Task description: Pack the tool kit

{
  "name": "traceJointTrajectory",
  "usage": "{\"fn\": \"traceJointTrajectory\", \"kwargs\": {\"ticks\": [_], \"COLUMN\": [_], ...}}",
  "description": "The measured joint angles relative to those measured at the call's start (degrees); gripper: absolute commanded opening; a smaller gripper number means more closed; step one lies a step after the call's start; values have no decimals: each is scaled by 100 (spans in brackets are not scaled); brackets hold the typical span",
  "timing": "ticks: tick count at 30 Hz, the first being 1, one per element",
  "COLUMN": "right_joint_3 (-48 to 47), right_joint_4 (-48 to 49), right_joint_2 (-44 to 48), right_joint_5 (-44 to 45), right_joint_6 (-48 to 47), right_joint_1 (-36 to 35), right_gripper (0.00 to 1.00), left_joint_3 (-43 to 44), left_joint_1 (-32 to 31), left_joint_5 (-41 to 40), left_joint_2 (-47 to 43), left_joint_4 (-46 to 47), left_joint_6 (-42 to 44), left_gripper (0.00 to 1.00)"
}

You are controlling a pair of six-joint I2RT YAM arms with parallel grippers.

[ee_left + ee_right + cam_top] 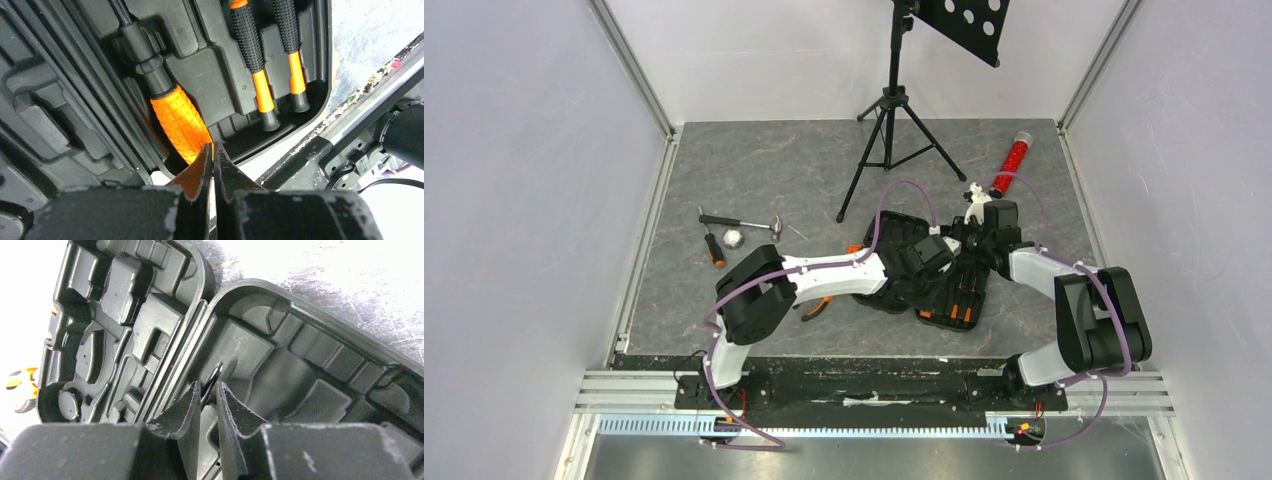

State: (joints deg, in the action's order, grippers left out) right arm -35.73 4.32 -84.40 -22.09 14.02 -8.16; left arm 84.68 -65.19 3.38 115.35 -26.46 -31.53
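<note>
Left gripper [212,152] was pinched shut, nothing seen between its fingers, tips right at the butt of a fat orange knurled tool handle [180,122] seated in the black plastic clamshell case [969,285]. Right gripper [209,390] was narrow, with a thin dark metal rod [214,377] standing between its fingers; we couldn't tell if it was pinched. The case lay open on the grey tabletop [754,170] between both arms, two slim black-and-orange screwdrivers [260,75] slotted in. We judged this mid-packing: a black hammer [742,222] and a short orange-handled screwdriver [714,250] lay well apart to the left. Next move probably calls for lifting clear and fetching those.
</note>
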Motion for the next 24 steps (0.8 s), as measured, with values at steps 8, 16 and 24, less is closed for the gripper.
{"fn": "traceJointTrajectory", "kwargs": {"ticks": [8,16,24], "right_joint_3": [4,37,83], "right_joint_4": [151,330,404], "right_joint_2": [-142,-273,-306], "right_joint_5": [-146,-273,-153], "right_joint_6": [133,184,192], "right_joint_1": [72,144,151], "right_gripper": [1,0,0], "left_joint_3": [-39,-157,-444], "left_joint_1": [61,129,280], "left_joint_5": [140,297,651], "left_joint_2": [0,0,0], "left_joint_4": [57,260,713], "left_joint_6": [-98,-221,-442], "left_gripper": [6,5,2]}}
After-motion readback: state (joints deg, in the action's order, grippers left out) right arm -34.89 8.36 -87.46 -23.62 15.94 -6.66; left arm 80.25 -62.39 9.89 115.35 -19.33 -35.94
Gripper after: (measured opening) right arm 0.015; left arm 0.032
